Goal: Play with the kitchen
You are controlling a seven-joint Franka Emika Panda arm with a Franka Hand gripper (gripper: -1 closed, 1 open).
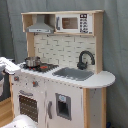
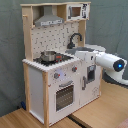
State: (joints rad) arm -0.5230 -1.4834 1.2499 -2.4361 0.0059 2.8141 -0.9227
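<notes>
Kitchen [image 1: 62, 70] is filling most of the first exterior view, standing upright before a grey curtain [image 1: 114, 45] — black faucet [image 1: 85, 59] over the grey sink [image 1: 74, 74], a small pot [image 1: 32, 61] sitting on the stove. I am seeing a white piece of the arm [image 1: 8, 65] poking in at the first exterior view's left edge, near the stove corner.

Turning to the second exterior view, the kitchen [image 2: 55, 60] is standing on a wooden tabletop [image 2: 100, 110], and the arm [image 2: 107, 62] is reaching in from the second exterior view's right, across the counter's front beside the sink — I cannot tell how the jaws are standing.
</notes>
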